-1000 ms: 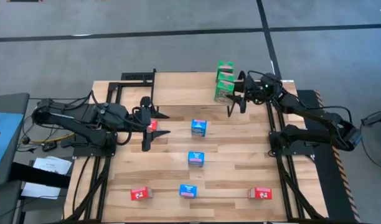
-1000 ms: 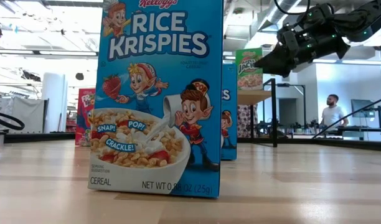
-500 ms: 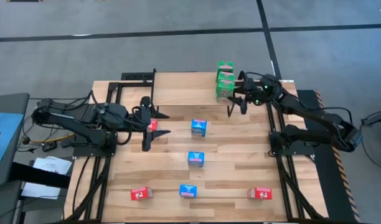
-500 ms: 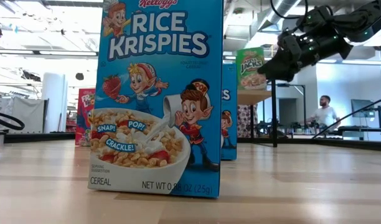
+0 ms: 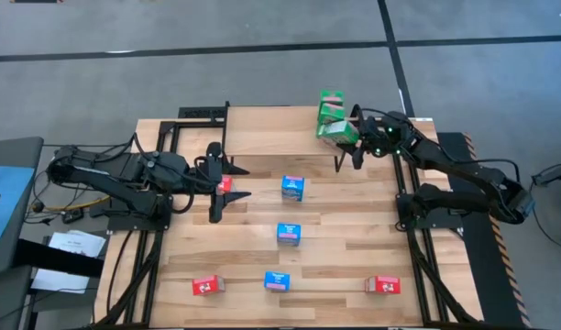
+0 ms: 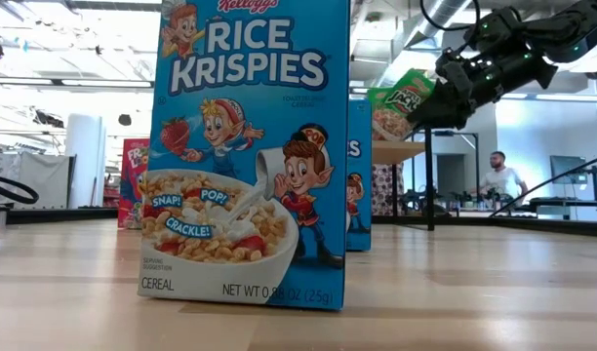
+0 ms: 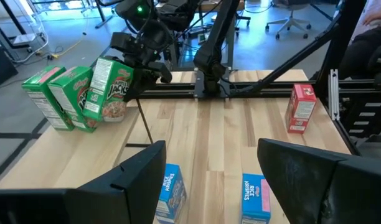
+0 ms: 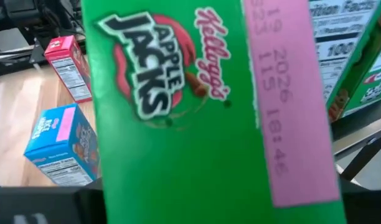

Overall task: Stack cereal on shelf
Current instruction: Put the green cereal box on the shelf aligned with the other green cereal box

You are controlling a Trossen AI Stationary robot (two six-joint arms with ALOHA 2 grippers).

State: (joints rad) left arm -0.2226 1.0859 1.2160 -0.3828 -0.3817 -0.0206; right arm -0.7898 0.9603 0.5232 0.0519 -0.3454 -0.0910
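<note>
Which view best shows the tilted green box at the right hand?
Left wrist view: the tilted green box shows whole, leaning beside two upright green boxes. High view shows it small; low view half hidden; right wrist view, only its printed face.

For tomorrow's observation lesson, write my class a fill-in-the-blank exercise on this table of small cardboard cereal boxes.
1. The green cardboard cereal box nearest the right gripper stands ____, not upright.
2. That box sits on the light wood shelf beside ____ other green boxes.
3. The left gripper hovers at a ____ cardboard box.

Missing words: tilted; two; red
</note>
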